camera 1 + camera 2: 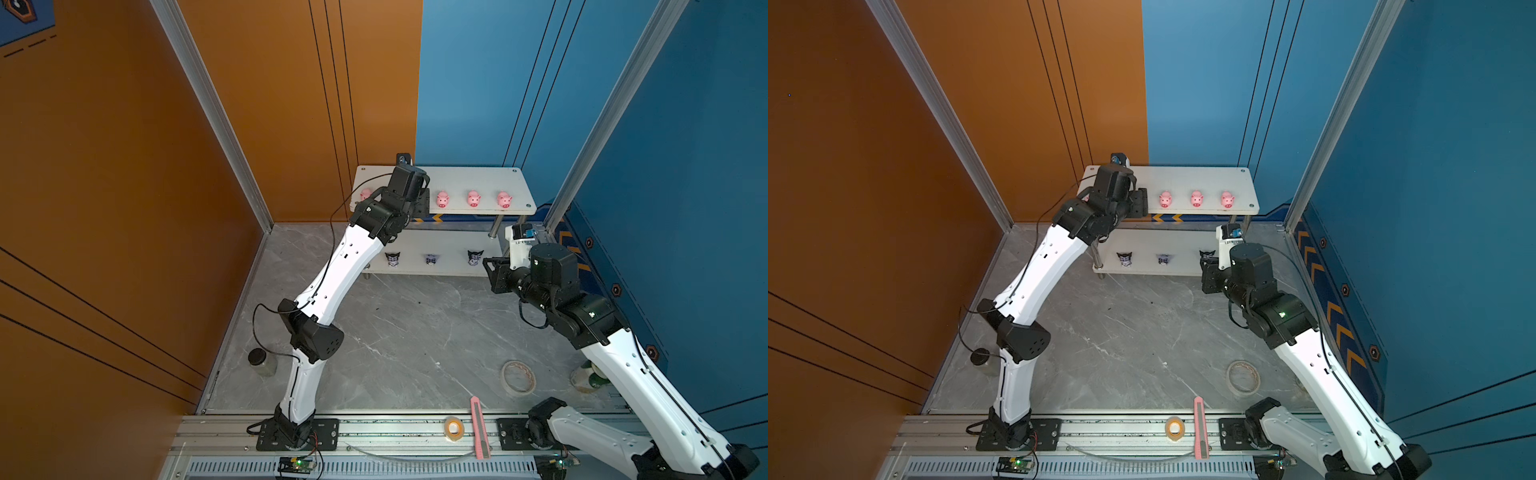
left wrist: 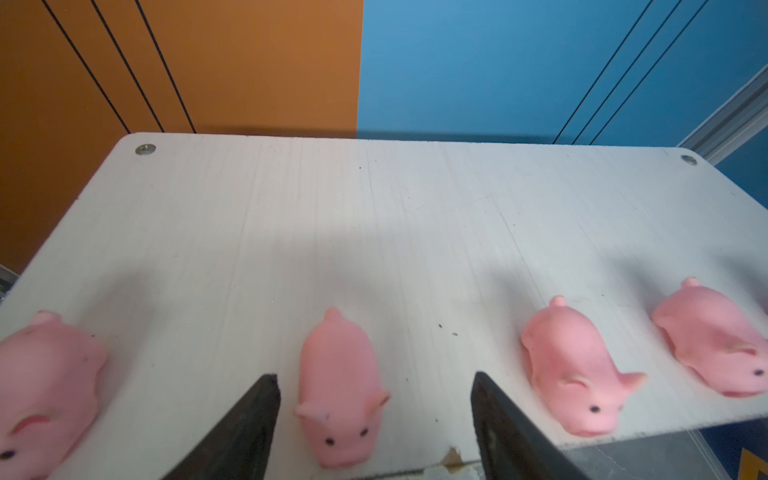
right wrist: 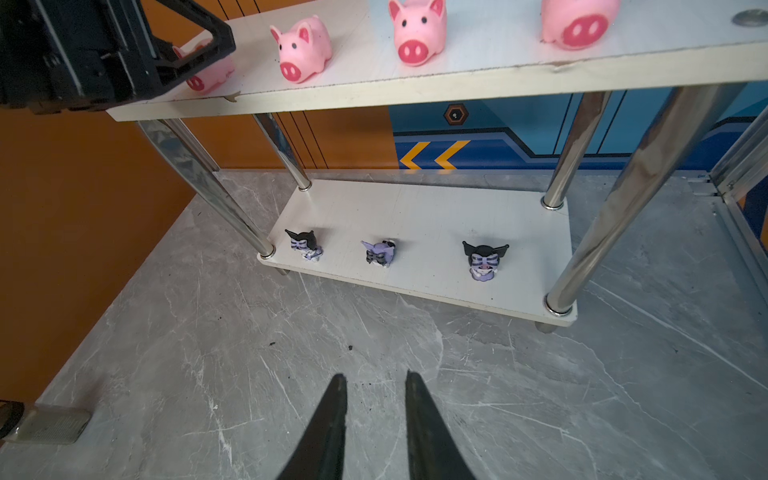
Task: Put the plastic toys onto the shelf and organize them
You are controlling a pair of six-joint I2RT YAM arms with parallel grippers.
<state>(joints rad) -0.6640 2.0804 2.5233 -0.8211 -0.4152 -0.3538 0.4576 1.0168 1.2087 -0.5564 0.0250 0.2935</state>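
Left pincer (image 2: 374, 376) stood apart astride the 2nd pig (image 2: 338, 390), touching neither flank. 5 pigs (image 1: 473, 198) lined the top board of the shelf (image 1: 465, 176). 3 figurines (image 3: 482, 259) sat on the lower board, the middle one apparently tipped. Right pincer (image 3: 375, 374) was narrowly apart, empty.

Risk: a skewed retreat could clip that pig, snout at the front edge, and drop it.

Grey marbled bench (image 1: 415, 332); orange wall (image 1: 104, 166), blue wall (image 1: 478, 83).

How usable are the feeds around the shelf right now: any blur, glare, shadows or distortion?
Left wrist view: the pig cut off by the frame is soft; broad faint shadows cross the top board. Right wrist view: the chrome legs mirror their surroundings and splay from the wide lens; the figurines are sharp. Both top views: even light, no glare, pigs small and slightly soft.
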